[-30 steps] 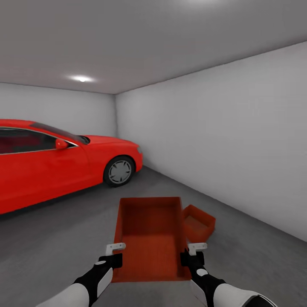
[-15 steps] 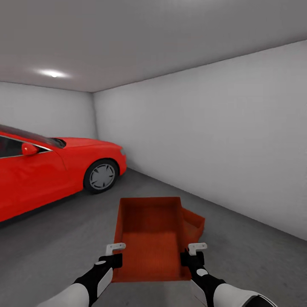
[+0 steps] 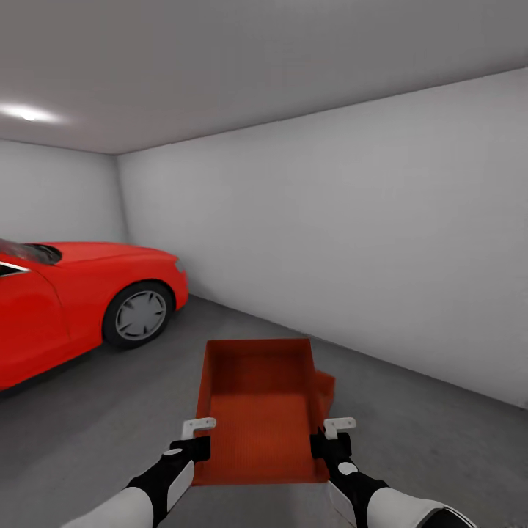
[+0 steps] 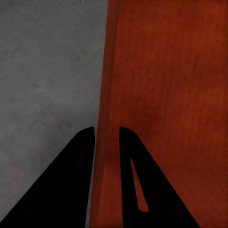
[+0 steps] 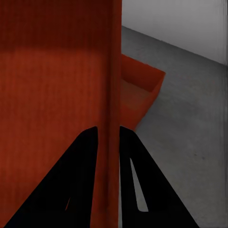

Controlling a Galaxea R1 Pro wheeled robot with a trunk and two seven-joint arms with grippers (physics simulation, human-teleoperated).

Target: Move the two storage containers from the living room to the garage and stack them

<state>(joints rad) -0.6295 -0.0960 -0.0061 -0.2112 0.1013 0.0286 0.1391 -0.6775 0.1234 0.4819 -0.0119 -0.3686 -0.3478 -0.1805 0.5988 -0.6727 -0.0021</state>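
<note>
Both jaws are pinching the carried container [image 3: 257, 411] by its side walls, left gripper [image 3: 196, 437] and right gripper [image 3: 331, 435], while I'm lining it over the second container [image 3: 325, 389] on the garage floor [image 3: 88, 433] for lowering squarely on top.

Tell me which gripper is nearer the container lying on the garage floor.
Right. The right gripper, shut on the carried container's right wall, is beside the floor container; the left gripper grips the opposite wall, farther away.

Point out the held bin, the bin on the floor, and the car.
Held bin [image 3: 253, 411]: head view, inner bottom.
Floor bin [image 5: 140, 85]: right wrist view, far wall.
Car [image 3: 81, 282]: head view, front fender.
</note>
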